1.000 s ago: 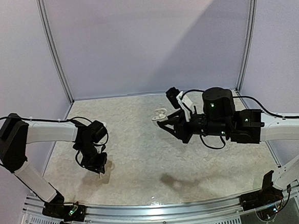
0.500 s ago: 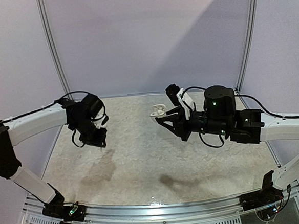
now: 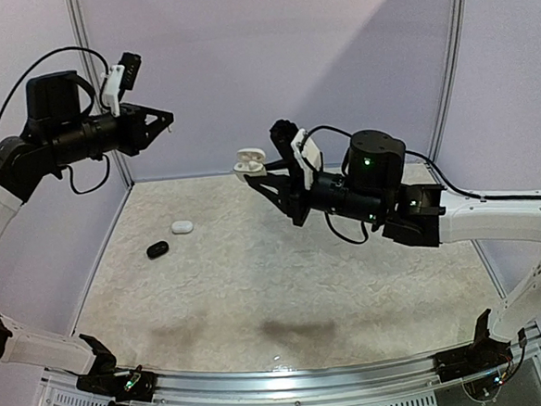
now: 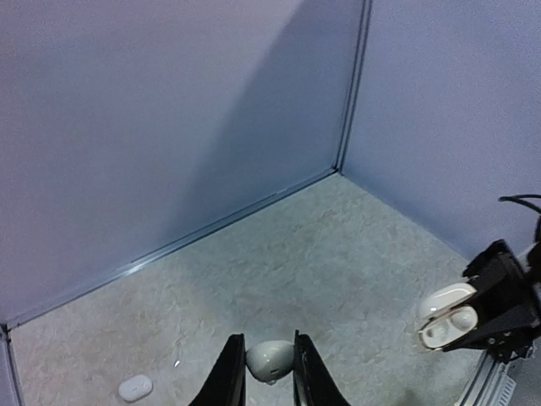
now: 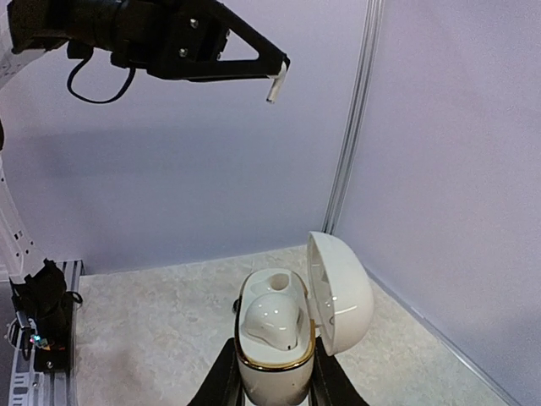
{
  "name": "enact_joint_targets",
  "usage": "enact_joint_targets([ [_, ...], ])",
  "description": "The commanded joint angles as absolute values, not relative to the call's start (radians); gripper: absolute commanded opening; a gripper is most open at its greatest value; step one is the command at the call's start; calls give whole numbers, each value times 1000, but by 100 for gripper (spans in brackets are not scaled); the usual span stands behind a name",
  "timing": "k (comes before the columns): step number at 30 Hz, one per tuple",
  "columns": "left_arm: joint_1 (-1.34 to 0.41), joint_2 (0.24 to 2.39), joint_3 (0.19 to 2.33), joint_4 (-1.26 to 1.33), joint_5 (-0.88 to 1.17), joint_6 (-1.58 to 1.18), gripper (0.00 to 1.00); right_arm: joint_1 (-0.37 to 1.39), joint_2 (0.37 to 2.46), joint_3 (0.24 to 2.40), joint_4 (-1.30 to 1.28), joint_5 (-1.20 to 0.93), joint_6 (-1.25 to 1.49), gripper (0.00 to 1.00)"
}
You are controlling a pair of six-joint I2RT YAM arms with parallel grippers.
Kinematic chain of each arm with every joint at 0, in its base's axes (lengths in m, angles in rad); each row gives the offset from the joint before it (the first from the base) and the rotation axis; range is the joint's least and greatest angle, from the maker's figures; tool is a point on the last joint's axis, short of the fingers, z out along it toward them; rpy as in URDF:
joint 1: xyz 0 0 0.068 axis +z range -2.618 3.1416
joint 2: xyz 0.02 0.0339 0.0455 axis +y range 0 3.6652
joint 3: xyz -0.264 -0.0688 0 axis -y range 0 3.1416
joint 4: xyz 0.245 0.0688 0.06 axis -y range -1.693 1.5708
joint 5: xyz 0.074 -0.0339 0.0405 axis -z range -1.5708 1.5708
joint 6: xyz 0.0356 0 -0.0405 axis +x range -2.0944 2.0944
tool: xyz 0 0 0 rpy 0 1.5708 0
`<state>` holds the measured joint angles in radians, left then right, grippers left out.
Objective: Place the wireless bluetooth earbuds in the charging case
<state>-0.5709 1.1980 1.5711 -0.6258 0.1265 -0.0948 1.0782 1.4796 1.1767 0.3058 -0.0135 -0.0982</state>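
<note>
- Your left pincer [image 3: 168, 119] hangs high at about ten o'clock in the overhead view, well above the table [image 3: 351, 290]. Its fingers aim toward three o'clock and are nipped tight on a white earbud [image 4: 270, 359], whose rounded body sits wedged between the two fingertips.
- Below it on the table lie a small white rounded piece [image 3: 181, 227] and, off its seven o'clock, a small black piece [image 3: 157, 250]. They are near each other but apart, and you cannot tell from here whether they are buds or cases.
- Your right pincer [image 3: 257, 173] is lifted near the middle, pointing toward ten o'clock, its jaws narrow and clamped on the base of the white charging case [image 5: 269, 382].
- In the right wrist view the case stands upright with its lid [image 5: 342, 292] swung open to three o'clock. A second white earbud [image 5: 270, 323] sits inside at the six o'clock end, with a round socket [image 5: 276, 283] at twelve.
</note>
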Motion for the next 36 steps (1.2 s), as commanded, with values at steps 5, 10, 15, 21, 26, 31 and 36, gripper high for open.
enact_joint_targets([
  [5,-673,1141,1608,-574,308,11,0,1083,1587,1336,429,-34,-178,0],
  [10,-754,1138,1603,-552,258,58,0,1085,1609,1341,506,26,-196,0],
  [15,-847,1137,1576,-489,143,89,0,1112,1651,1348,610,186,-294,0],
  [21,-887,1169,1542,-358,81,114,0,1114,1678,1355,634,222,-300,0],
  [26,-887,1209,1519,-361,4,110,0,1116,1668,1344,632,217,-283,0],
  [31,-887,1232,1503,-331,3,96,0,1115,1655,1327,634,217,-276,0],
  [36,-887,1243,1482,-289,13,119,0,1115,1642,1314,630,215,-273,0],
])
